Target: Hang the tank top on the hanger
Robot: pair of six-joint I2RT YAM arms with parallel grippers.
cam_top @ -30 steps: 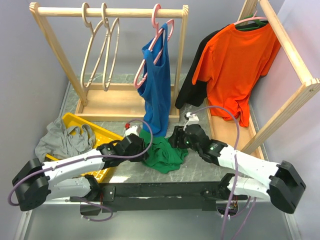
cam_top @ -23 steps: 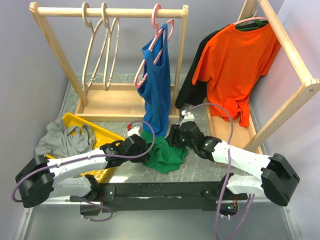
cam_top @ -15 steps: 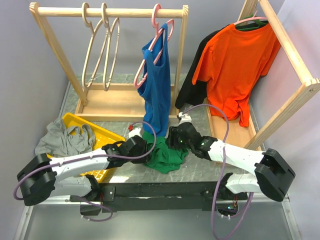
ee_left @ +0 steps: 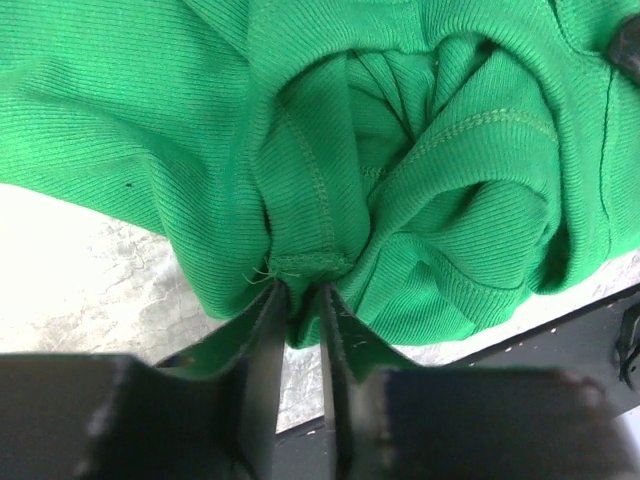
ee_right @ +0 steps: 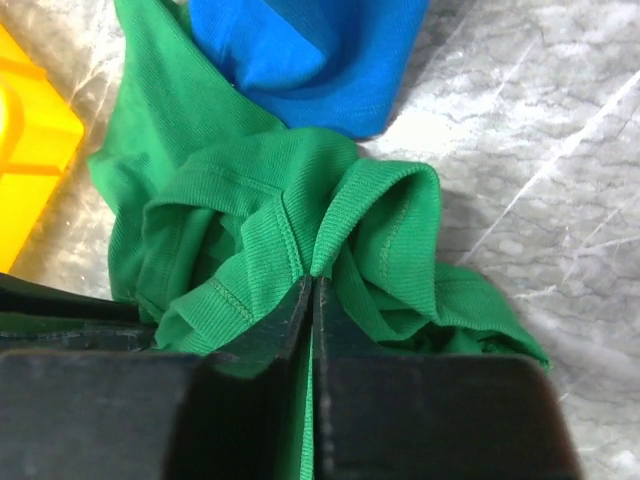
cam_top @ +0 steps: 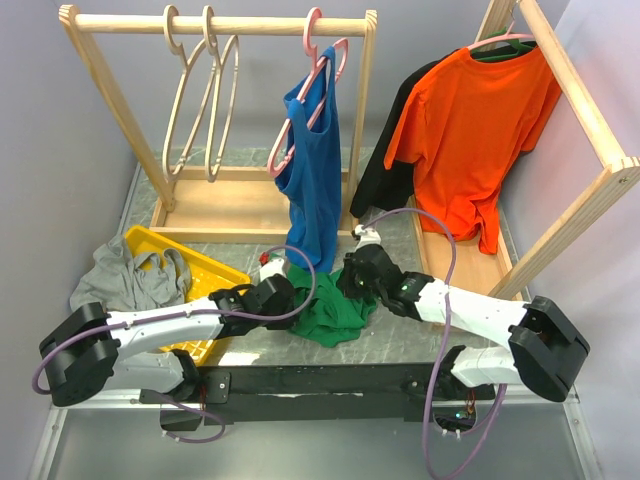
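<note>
Green tank top (cam_top: pixel 335 312) lies bunched on surface btwn both arms. L gripper (ee_left: pixel 300 290) jaws narrow, nipping its seam fold; R gripper (ee_right: pixel 312 288) jaws tight on another fold. Beige hanger (cam_top: pixel 208 30) hangs far back-left, L arm's side.

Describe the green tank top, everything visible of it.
The tank top is bright green ribbed knit with stitched hems, crumpled in a heap on the grey marbled table near the arms, not on any hanger. The left gripper pinches a seamed fold; the right gripper is shut on another. The hem of the hanging blue top lies against its far edge.
</note>
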